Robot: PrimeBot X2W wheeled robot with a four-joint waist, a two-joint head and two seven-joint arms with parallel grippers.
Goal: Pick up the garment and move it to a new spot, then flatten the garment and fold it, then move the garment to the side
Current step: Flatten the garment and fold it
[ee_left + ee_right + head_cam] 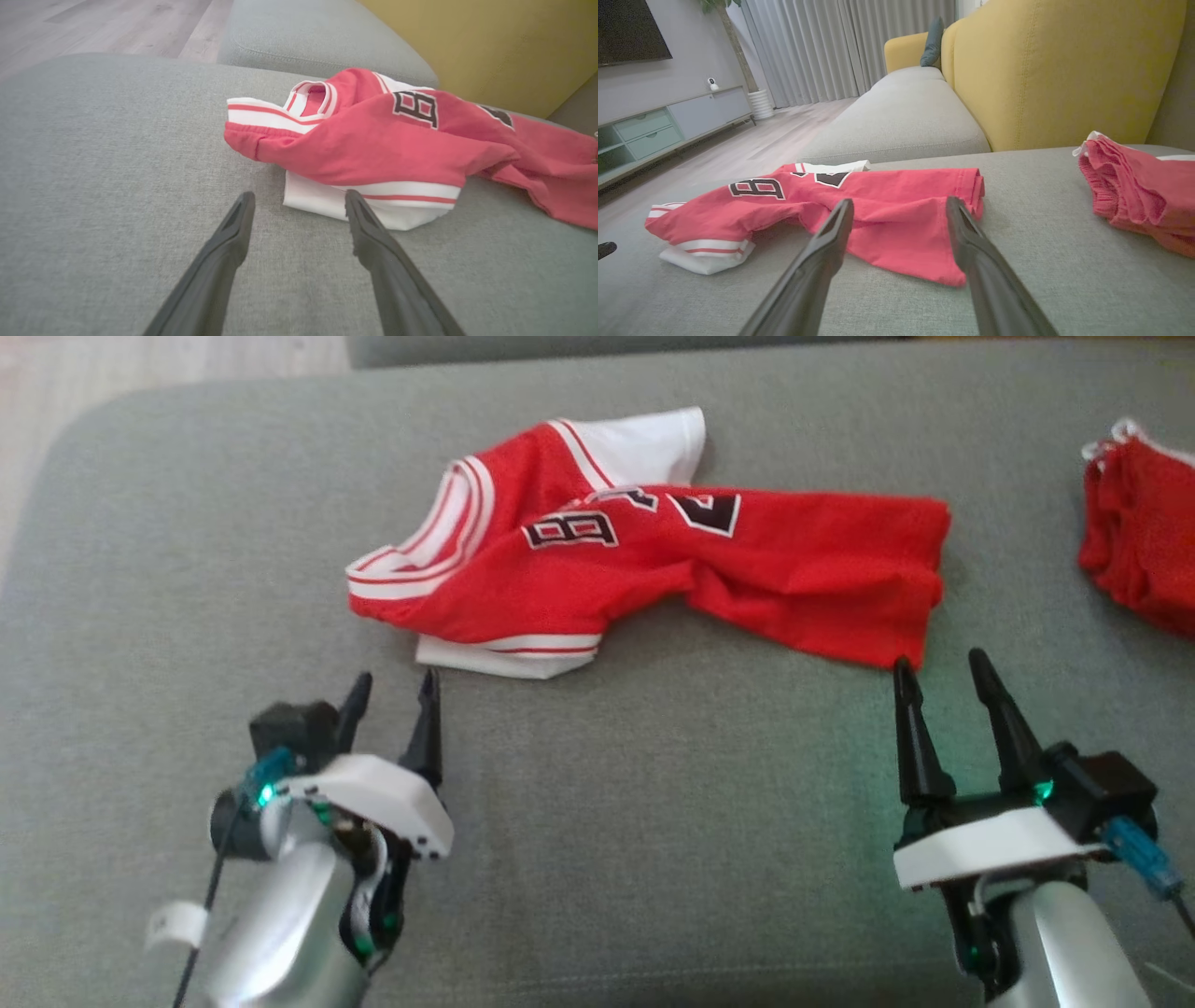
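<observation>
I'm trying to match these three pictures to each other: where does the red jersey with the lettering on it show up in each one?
Head view: the red jersey lies crumpled in the upper centre.
Left wrist view: the red jersey spreads from the centre to the right edge.
Right wrist view: the red jersey stretches across the left and centre.
Shared landmark: the letter B printed on it.

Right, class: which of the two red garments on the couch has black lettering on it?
The jersey lying mid-cushion, white-trimmed; the red garment at the right edge shows none.
</observation>
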